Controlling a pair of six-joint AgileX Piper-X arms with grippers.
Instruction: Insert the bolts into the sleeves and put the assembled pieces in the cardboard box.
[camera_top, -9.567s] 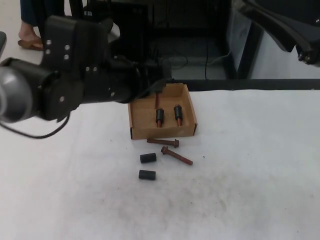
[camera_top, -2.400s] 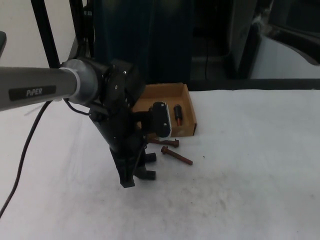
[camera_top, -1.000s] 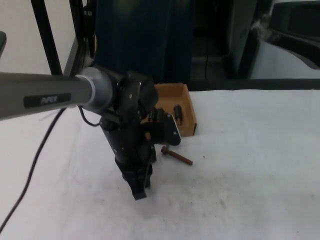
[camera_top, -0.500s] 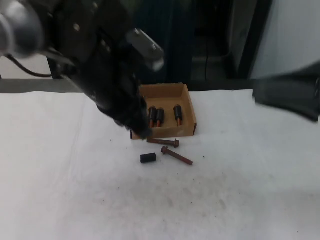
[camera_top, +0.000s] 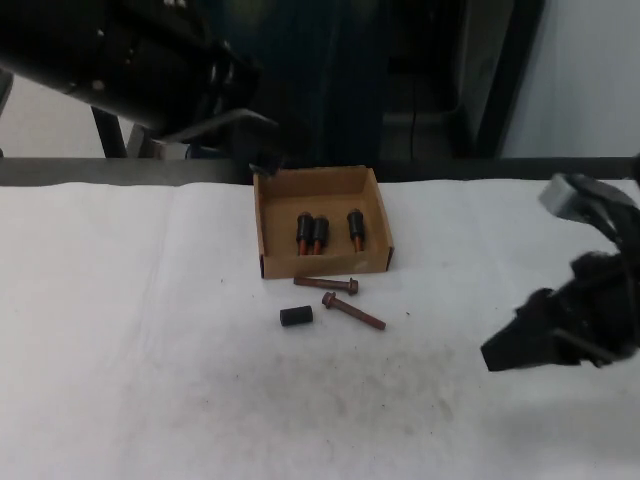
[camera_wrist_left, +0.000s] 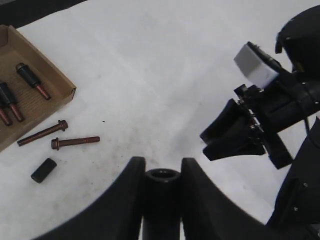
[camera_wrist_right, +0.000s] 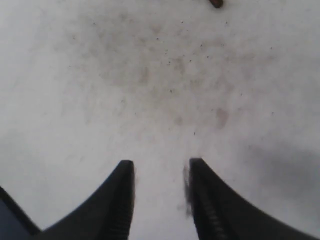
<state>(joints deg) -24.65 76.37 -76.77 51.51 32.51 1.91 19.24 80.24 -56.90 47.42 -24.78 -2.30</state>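
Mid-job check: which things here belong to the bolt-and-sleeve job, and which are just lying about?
Job: cardboard box, three assembled pieces inside, two loose bolts, loose sleeve, held sleeve in left gripper.
Lying about: white bench cover, dark frame behind.

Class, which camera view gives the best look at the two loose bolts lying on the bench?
The left wrist view: the first bolt and second bolt lie whole, heads and shanks plain. The high view shows both whole, farther off. The right wrist view catches a reddish tip at its edge, likely one bolt's end.
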